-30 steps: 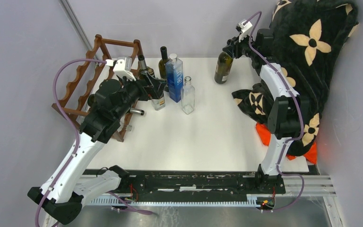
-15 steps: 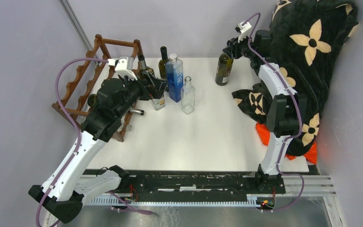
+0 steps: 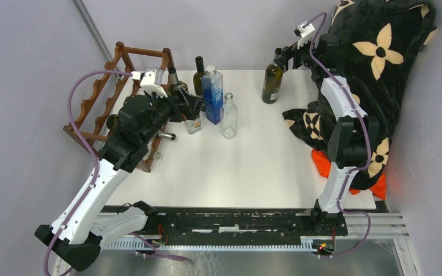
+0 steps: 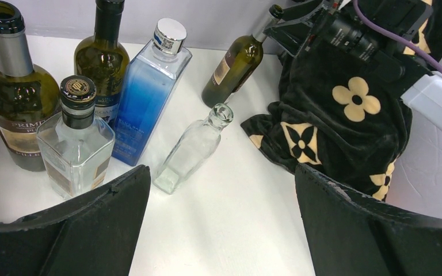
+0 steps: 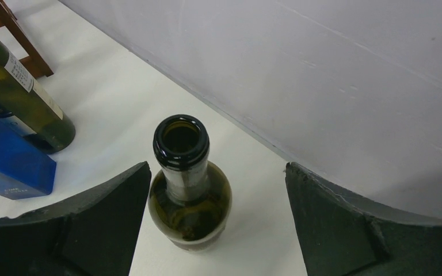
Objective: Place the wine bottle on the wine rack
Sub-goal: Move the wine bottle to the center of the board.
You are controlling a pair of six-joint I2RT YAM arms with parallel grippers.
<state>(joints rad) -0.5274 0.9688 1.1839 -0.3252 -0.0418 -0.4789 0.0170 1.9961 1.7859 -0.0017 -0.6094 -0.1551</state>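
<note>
A dark green wine bottle (image 3: 272, 83) stands upright and uncorked at the far middle of the white table. My right gripper (image 3: 285, 57) hovers just beside it, open, with its fingers on either side of the neck and touching nothing. The right wrist view looks down on the bottle (image 5: 190, 190) between the spread jaws of the gripper (image 5: 217, 167). The reddish-brown wine rack (image 3: 101, 98) stands at the far left. My left gripper (image 3: 198, 106) is open and empty beside a cluster of bottles, with only bare table in its gap (image 4: 221, 169).
Next to the rack stand a blue bottle (image 3: 213, 95), a small clear bottle (image 3: 228, 118), a square clear bottle (image 4: 77, 144) and two dark green bottles (image 3: 199, 77). A bottle neck (image 3: 164, 135) sticks out under the left arm at the rack. A black flowered blanket (image 3: 380, 57) fills the right side.
My right gripper has opened off the wine bottle's neck and moved slightly back. The bottle stays standing. The left arm has not moved.
</note>
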